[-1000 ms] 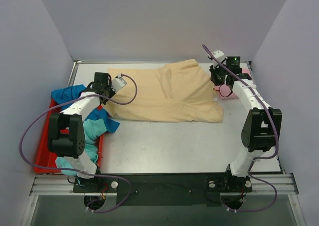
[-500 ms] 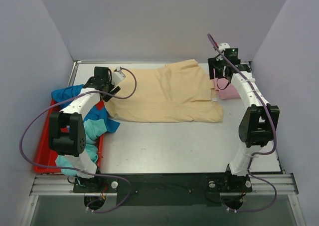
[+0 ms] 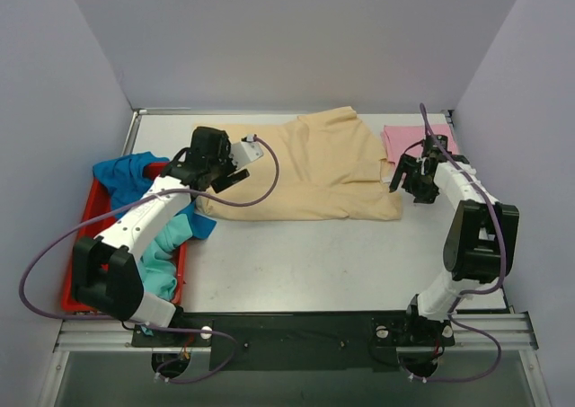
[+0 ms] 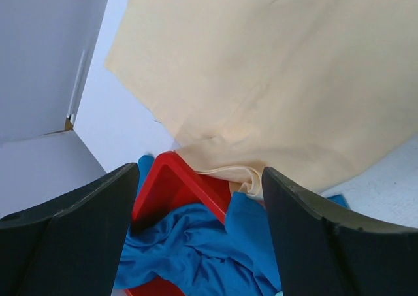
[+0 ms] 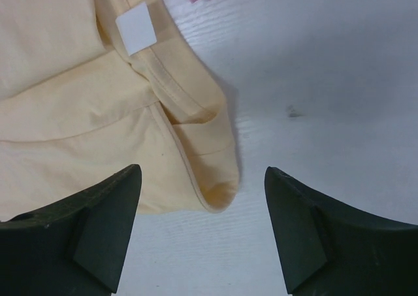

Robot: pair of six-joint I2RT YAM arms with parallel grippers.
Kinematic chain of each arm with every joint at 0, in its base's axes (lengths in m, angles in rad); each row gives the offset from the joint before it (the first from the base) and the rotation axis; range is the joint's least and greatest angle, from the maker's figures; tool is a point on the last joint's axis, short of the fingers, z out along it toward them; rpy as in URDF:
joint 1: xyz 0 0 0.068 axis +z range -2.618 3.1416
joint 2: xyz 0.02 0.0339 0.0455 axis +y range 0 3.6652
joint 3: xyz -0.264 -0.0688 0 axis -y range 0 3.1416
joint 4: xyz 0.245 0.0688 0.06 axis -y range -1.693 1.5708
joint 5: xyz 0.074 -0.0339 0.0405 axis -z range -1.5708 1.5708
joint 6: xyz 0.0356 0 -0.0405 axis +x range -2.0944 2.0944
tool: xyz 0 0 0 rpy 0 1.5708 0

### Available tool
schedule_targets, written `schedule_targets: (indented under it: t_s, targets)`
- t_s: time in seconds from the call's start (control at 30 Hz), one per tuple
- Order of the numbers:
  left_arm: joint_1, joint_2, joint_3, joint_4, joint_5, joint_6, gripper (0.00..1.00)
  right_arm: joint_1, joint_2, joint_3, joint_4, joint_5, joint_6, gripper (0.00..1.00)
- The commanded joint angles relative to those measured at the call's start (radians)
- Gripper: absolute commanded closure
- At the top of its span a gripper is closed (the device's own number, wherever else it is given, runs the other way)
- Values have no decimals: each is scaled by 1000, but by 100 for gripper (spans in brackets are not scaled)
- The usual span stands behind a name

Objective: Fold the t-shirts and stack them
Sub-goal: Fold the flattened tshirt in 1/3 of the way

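Beige shirt (image 3: 305, 169) rumpled toward table (image 3: 296, 254) far edge; I note both jaws open, empty. Risk: left jaws snag overlapping blue shirt (image 4: 189, 244).

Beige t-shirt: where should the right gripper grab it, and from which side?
On the beige t-shirt, I'd take the near right corner, where layered edges end in a rounded fold on bare table. Come from the right, top down; the open right gripper straddles it.

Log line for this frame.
beige t-shirt: spread | left gripper: open, over its left edge | right gripper: open, over its near-right corner | pink t-shirt: far right | blue t-shirt: in red tray
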Motion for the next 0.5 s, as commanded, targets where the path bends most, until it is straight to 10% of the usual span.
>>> schedule_targets:
  t_s: [0.0,0.2,0.47]
  targets:
    - [12,-46,-42,-55,59,-11,14,3,75,-9,-20,-142,61,31]
    - [2,-95,-137,-77,110,7,15,-4,100,-49,-31,-102,59,41]
    - [-15,-106,-214,-104,235,56,17,-9,42,-119,-80,-90,39,100]
